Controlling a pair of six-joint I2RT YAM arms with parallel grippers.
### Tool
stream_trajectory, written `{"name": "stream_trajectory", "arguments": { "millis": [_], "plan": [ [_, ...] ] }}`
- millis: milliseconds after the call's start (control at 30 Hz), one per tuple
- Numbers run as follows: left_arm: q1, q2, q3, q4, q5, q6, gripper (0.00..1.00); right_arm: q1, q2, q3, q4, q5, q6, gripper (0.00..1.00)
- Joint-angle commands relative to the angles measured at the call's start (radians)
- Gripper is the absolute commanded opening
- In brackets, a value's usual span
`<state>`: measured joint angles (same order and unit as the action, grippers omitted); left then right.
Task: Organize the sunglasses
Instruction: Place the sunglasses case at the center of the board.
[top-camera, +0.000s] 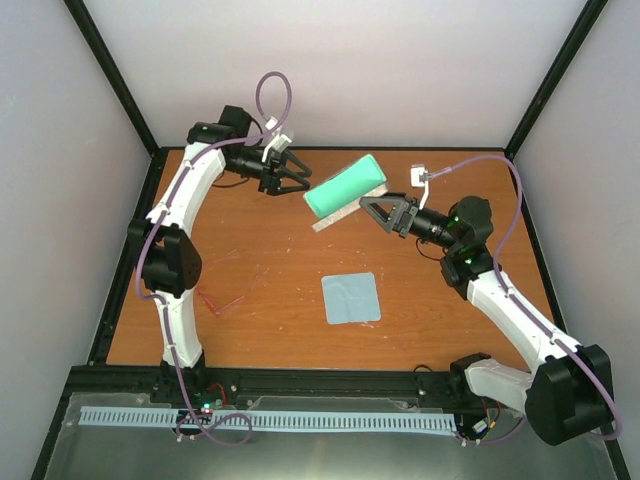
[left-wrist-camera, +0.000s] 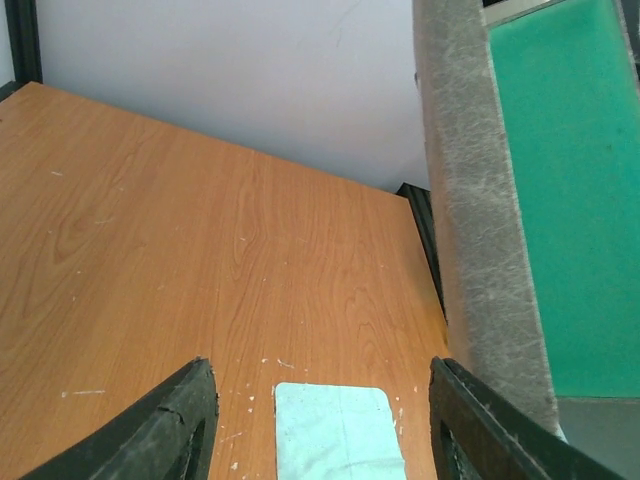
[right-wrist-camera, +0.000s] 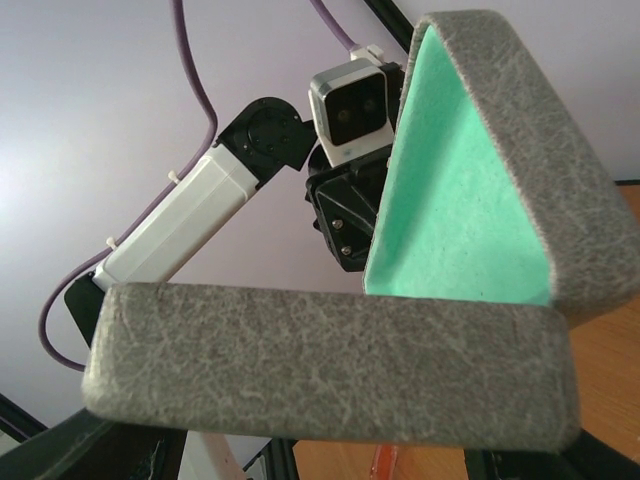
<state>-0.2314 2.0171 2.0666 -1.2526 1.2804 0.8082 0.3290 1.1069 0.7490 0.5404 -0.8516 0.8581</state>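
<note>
The sunglasses (top-camera: 228, 299), thin and red-pink, lie on the table at the left, partly behind my left arm. A grey case (top-camera: 345, 190) with green lining hangs open above the table's back middle. My right gripper (top-camera: 372, 208) is shut on the case's grey lower half (right-wrist-camera: 330, 365), which spans its jaws. My left gripper (top-camera: 303, 180) is open at the case's left end. In the left wrist view the grey case edge (left-wrist-camera: 470, 230) runs down beside the right finger (left-wrist-camera: 490, 430), and nothing lies between the jaws (left-wrist-camera: 320, 375).
A light blue square cloth (top-camera: 351, 298) lies flat in the middle of the table and also shows below my left gripper as the cloth (left-wrist-camera: 338, 430). Black frame posts and pale walls close in the wooden table (top-camera: 440, 320) at the back and sides.
</note>
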Motion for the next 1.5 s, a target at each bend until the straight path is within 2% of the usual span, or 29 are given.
{"name": "stream_trajectory", "arguments": {
  "millis": [0, 300, 800, 967, 1133, 1267, 1400, 1467],
  "plan": [
    [-0.003, -0.019, -0.011, -0.062, 0.069, 0.083, 0.59, -0.001, 0.02, 0.042, 0.065, -0.018, -0.01, 0.03],
    [-0.001, -0.049, -0.05, -0.062, 0.196, 0.103, 0.57, -0.002, 0.024, 0.067, 0.018, -0.029, -0.038, 0.03],
    [-0.027, -0.129, -0.148, -0.062, 0.184, 0.131, 0.55, -0.001, 0.069, 0.109, -0.008, -0.057, -0.061, 0.03],
    [-0.05, -0.127, -0.163, -0.062, 0.14, 0.14, 0.48, 0.0, 0.074, 0.123, -0.004, -0.063, -0.062, 0.03],
    [-0.091, -0.121, -0.164, -0.062, 0.104, 0.143, 0.47, -0.001, 0.076, 0.129, 0.001, -0.062, -0.061, 0.03],
    [-0.103, -0.115, -0.156, -0.062, 0.098, 0.14, 0.4, -0.002, 0.076, 0.13, -0.003, -0.068, -0.062, 0.03],
    [-0.105, -0.1, -0.124, -0.062, 0.086, 0.118, 0.23, -0.002, 0.075, 0.128, -0.013, -0.067, -0.066, 0.03],
    [-0.105, -0.101, -0.118, -0.062, 0.081, 0.117, 0.21, -0.002, 0.075, 0.126, -0.021, -0.068, -0.07, 0.03]
  ]
}}
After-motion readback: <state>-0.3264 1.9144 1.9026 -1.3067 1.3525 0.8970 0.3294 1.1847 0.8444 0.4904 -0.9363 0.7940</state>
